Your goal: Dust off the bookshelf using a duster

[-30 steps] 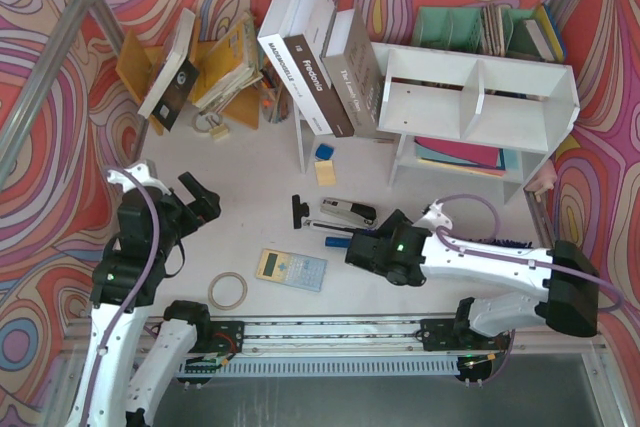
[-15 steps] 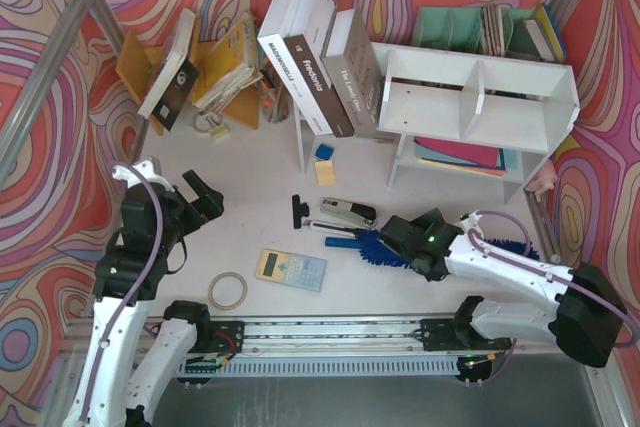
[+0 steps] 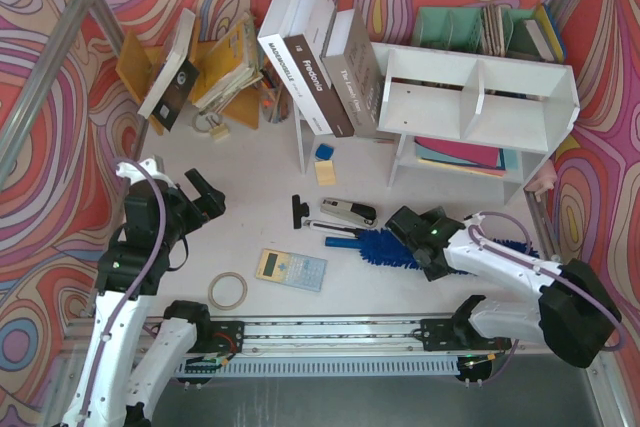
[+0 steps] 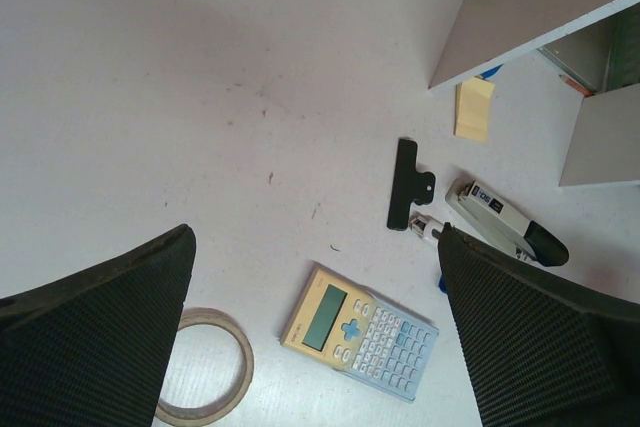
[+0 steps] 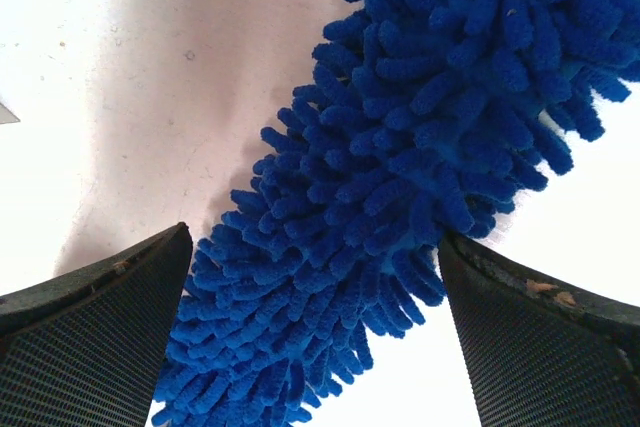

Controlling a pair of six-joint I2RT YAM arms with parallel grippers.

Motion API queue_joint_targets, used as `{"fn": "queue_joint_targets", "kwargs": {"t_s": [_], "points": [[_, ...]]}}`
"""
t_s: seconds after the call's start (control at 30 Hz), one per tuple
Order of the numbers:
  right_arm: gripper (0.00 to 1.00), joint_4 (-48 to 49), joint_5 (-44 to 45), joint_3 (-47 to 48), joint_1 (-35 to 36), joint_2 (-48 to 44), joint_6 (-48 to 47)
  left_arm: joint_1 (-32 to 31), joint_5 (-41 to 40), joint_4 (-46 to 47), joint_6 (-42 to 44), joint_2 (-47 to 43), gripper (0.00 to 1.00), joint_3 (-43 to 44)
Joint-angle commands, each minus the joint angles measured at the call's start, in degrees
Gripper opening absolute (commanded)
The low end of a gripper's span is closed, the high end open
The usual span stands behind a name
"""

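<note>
Nearest, the right end effector [image 5: 315,282] gapes wide, straddling the duster [image 3: 382,247], which lies left-to-right on the desk [image 3: 250,172] (fluffy head between the fingers). The left end effector [image 3: 203,197], equally wide and empty, sits well apart. The bookshelf [image 3: 440,102] stands beyond.

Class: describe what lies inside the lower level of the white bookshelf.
Flat books, teal and pink, lie stacked in the lower level of the bookshelf. Only their front edges show. The boards above cover the rest, so their number cannot be told.
</note>
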Motion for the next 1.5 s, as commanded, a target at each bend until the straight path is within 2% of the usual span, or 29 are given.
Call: {"fn": "queue_joint_targets", "kwargs": {"t_s": [0.0,0.13,0.23,0.37,0.4,0.5,0.7,0.8,1.03,1.47], "points": [[0.99,2.3,-1.2,-1.5,-1.1,1.5,-0.3,0.2,-0.3,0.9,0.4,-0.3,0.98,-0.7],[0.99,3.5,-1.9,-2.5,-2.5,2.0,-0.6,0.3,-0.5,0.8,0.4,-0.4,0.99,-0.7],[0.91,4.8,-2.2,-3.1,-3.6,2.7,-1.5,0.3,-0.4,0.8,0.4,-0.2,0.99,-0.7],[0.87,6.7,-2.7,-4.6,-4.8,3.8,-2.6,0.3,-0.5,0.7,0.4,-0.3,0.98,-0.7],[0.84,6.7,-2.6,-4.7,-4.8,4.0,-2.7,0.3,-0.6,0.7,0.4,-0.4,0.98,-0.7],[0.66,6.6,-1.8,-5.6,-4.8,3.5,-2.6,0.3,-0.5,0.7,0.4,-0.4,0.99,-0.7],[0.45,5.0,0.0,-8.0,-4.9,-1.0,-1.2,0.3,-0.5,0.7,0.4,-0.3,0.98,-0.7],[0.41,5.0,0.2,-8.2,-4.8,-3.2,-1.0,0.3,-0.5,0.8,0.4,-0.3,0.98,-0.7],[0.22,3.7,1.7,-5.8,-4.9,-5.7,-2.7,0.3,0.3,1.2,0.5,-0.1,0.99,-0.9],[0.00,-1.3,4.6,-2.9,-4.8,-14.1,-5.9,-0.5,10.3,5.3,0.8,2.5,0.98,-1.0]]}}
